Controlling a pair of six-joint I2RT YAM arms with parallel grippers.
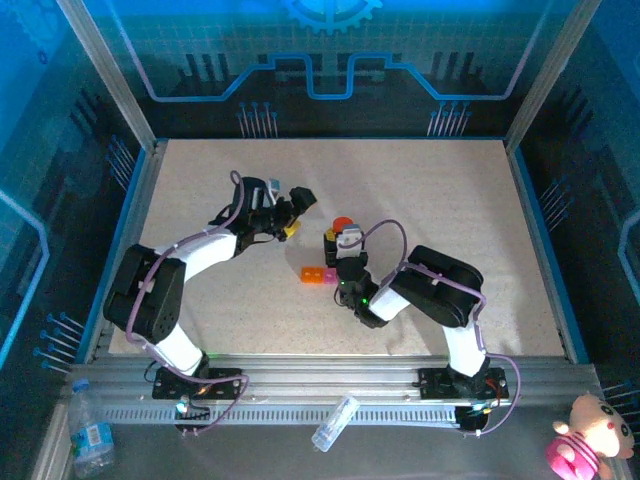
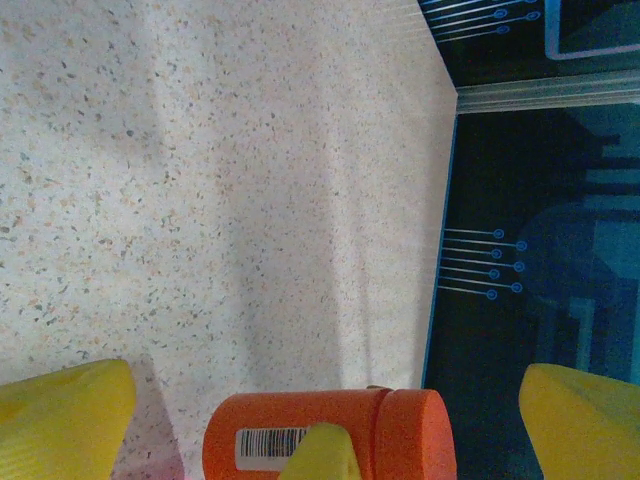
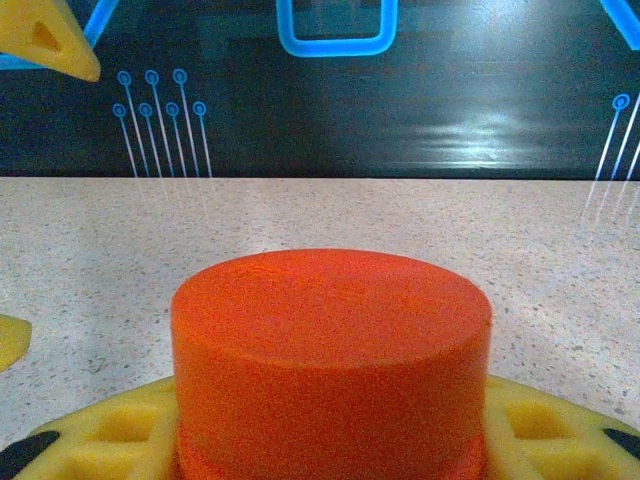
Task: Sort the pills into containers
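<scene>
The containers [image 1: 318, 274]: short orange-and-pink strip of joined cells on the bench [image 1: 450, 200], just beside the right arm [image 1: 420, 285]. Probably light, stiff, prone to skid; take by an end wall. Beyond, right fingers [image 3: 540, 430] clamp the orange bottle [image 3: 330, 340]. Alongside, left fingers [image 2: 585, 420] gape wide, empty.

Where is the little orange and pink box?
From above, the box sits mid-table, just left of the right arm, near the orange bottle.

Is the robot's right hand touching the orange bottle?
Touching. In the right wrist view, the orange bottle sits between the right hand's yellow pads, and the pads press against it on both sides.
</scene>
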